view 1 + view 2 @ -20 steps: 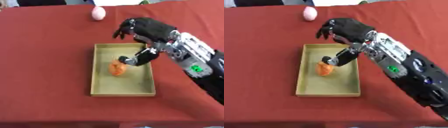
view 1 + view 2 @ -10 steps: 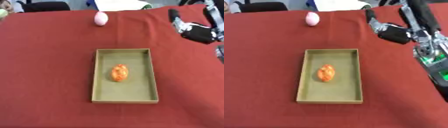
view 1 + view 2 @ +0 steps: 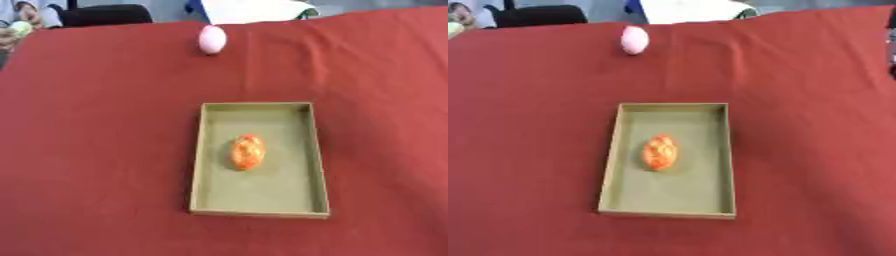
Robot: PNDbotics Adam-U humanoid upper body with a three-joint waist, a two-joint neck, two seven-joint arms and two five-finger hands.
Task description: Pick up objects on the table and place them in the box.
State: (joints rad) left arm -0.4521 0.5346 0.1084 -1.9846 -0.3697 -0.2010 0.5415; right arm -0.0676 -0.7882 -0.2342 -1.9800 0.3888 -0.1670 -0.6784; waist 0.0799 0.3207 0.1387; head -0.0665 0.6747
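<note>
An olive-green open box [image 3: 200, 165] lies in the middle of the red tablecloth. Inside it, an orange oval object [image 3: 247, 152] rests on the box floor, a little above the centre. A pink egg-shaped object [image 3: 212, 39] stands on the cloth near the far edge, well beyond the box. At the right edge of the right eye view only a dark sliver of my right hand [image 3: 892, 47] shows, far from both objects. My left hand shows in neither view.
The red cloth [image 3: 96, 150] covers the whole table. Beyond its far edge are a dark chair [image 3: 105, 14] and something white [image 3: 254, 10]. A person sits at the far left corner.
My right hand let go of the orange object in the box, rose and drew back to the upper right, almost out of sight. The camera has tilted too.
</note>
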